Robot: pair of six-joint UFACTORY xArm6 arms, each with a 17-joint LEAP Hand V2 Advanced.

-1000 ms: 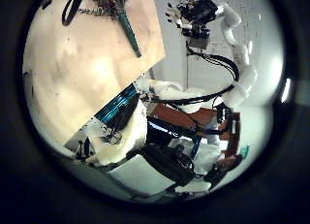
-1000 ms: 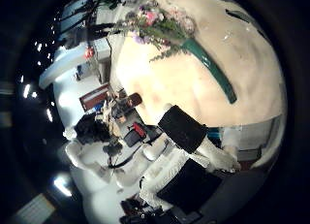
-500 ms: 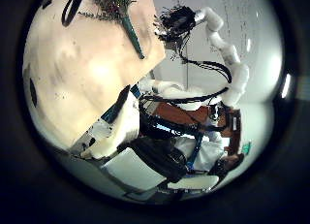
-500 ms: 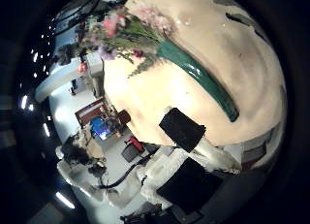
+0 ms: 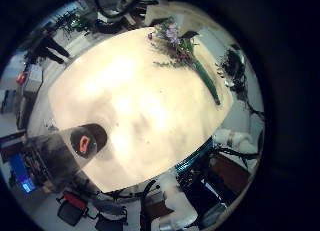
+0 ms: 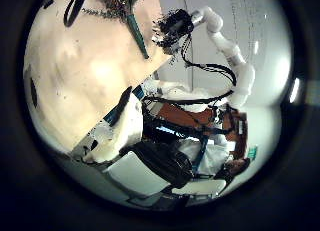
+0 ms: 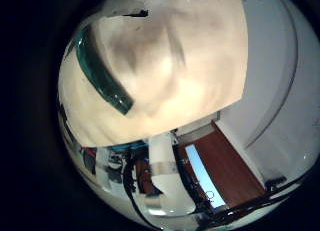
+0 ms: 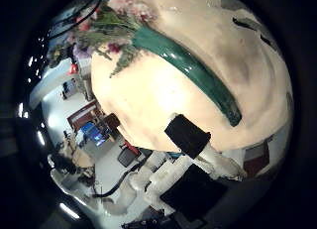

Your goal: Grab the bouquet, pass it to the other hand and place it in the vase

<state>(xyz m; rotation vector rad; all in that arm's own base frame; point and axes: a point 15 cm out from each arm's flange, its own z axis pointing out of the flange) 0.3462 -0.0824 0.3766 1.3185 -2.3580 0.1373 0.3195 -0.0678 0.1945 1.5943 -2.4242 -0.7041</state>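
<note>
The bouquet [image 5: 172, 43] lies flat on the table [image 5: 130, 101], its small flowers at one end and a long wrapped stem [image 5: 205, 79] at the other. The vase [image 5: 88, 141] stands upright near the opposite table edge, far from the bouquet. In the left thumb side palm view my right hand [image 6: 176, 27] hovers with spread fingers just beyond the stem end [image 6: 135, 36]. The bouquet [image 8: 109, 31] fills much of the right thumb side palm view and is not held. Its stem [image 7: 100, 76] shows in the right little finger side palm view. My left hand [image 6: 118, 126] is high above the table, fingers straight.
A dark looped cable [image 6: 75, 6] is off the table. Room furniture and equipment [image 5: 30, 76] stand past the table's edges. The broad table surface between bouquet and vase is bare [image 5: 140, 111].
My right hand has come down toward the bouquet's stem end. The bouquet now fills more of the right thumb side palm view. The bouquet itself has not moved.
</note>
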